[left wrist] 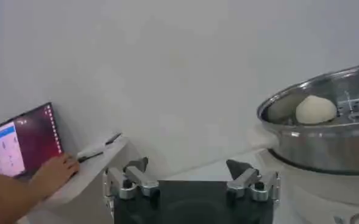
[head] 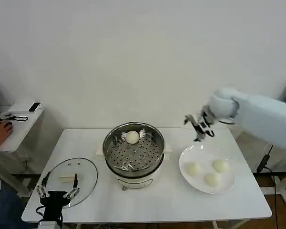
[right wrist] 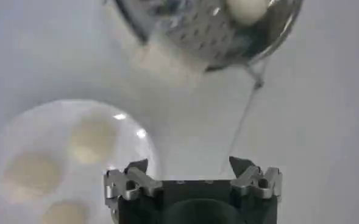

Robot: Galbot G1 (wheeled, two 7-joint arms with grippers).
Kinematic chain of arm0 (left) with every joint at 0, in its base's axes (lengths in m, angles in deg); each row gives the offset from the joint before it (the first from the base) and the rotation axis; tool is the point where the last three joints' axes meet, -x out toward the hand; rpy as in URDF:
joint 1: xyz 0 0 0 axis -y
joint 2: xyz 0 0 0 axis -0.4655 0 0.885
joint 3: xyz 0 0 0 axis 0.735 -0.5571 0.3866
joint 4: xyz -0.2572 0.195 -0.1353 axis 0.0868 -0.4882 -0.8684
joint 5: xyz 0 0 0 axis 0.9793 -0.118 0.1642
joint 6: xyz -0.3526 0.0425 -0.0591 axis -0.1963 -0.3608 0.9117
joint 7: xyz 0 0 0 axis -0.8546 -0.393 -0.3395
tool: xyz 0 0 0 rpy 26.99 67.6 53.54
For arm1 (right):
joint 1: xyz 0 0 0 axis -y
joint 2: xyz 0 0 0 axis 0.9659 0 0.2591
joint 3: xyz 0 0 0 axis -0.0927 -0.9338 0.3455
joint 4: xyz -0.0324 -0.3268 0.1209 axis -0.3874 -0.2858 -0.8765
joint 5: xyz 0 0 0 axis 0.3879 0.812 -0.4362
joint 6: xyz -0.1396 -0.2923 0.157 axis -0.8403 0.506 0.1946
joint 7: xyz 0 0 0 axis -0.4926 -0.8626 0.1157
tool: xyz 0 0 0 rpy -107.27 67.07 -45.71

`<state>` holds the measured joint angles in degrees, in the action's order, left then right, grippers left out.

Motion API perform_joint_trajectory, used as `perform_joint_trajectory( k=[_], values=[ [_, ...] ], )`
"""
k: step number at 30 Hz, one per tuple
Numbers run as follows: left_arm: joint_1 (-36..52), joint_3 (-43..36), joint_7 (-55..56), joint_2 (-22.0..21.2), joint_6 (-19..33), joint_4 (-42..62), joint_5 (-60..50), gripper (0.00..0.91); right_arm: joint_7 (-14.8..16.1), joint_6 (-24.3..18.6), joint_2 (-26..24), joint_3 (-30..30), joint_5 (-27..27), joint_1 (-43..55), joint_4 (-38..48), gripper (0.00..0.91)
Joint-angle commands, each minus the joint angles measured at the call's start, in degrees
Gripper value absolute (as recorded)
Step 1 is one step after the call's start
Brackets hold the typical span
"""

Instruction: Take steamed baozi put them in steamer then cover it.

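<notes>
While one steamed baozi (head: pixel 132 137) already sits on the perforated tray at the far side of the steamer (head: pixel 133 150), three more steamed baozi (head: pixel 211 172) wait on the white plate (head: pixel 186 158) near the table's (head: pixel 181 200) right edge, so I judge the job about a quarter done on loading, with the cover (head: pixel 68 175) not yet on. My right gripper (head: pixel 199 125) hangs in the air above the far rim of the plate, between plate and steamer, jaws spread and empty; the right wrist view shows its fingers (right wrist: pixel 133 181) apart with nothing between them. The relation I care about: the buns lie below and toward the near side of that gripper, plate just right of the steamer, so the right arm is clearly the nearer one for the next pick. Buns are round, no long axis to align to, so any approach angle should do; a soft squeeze looks wise since they probably dent. My left gripper (head: pixel 57 189) sits parked at the near-left corner of the table, over the near edge of the cover, which lies flat on the table left of the steamer, handle up; its jaws are spread too, holding nothing. That arm is closer to the cover, so I'd leave lidding to it.
</notes>
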<state>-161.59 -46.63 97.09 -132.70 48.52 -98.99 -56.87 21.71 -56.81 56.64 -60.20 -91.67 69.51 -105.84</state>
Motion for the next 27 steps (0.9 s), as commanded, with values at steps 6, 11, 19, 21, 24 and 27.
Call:
perform_joint_trajectory(
  k=[6,11,19,21,24,27],
  values=[
    [0.2,0.3,-0.2,0.3,0.0,0.3,0.2,0.907,-0.9,3.9,-6.4,15.3,4.1,-24.2,-0.1,0.907],
    [-0.1,0.4,-0.2,-0.1,0.0,0.3,-0.1,0.907,-0.1,4.3,-2.4,16.2,4.4,-26.0,3.0,0.907],
    [-0.6,0.5,-0.1,0.0,0.0,0.4,-0.4,0.907,0.1,4.2,3.3,16.9,6.3,-27.9,7.2,0.907],
    [-0.7,0.7,-0.1,0.0,0.1,0.5,-0.4,0.907,-0.1,3.9,5.0,17.2,6.6,-27.9,8.8,0.907],
    [-0.8,1.1,-0.1,0.0,0.1,0.5,-0.4,0.907,-0.2,3.9,7.1,17.5,6.7,-27.8,10.8,0.907],
    [-0.8,1.4,-0.2,0.0,0.1,0.5,-0.4,0.907,-0.2,4.0,8.2,17.5,6.9,-27.9,11.9,0.907]
  ],
)
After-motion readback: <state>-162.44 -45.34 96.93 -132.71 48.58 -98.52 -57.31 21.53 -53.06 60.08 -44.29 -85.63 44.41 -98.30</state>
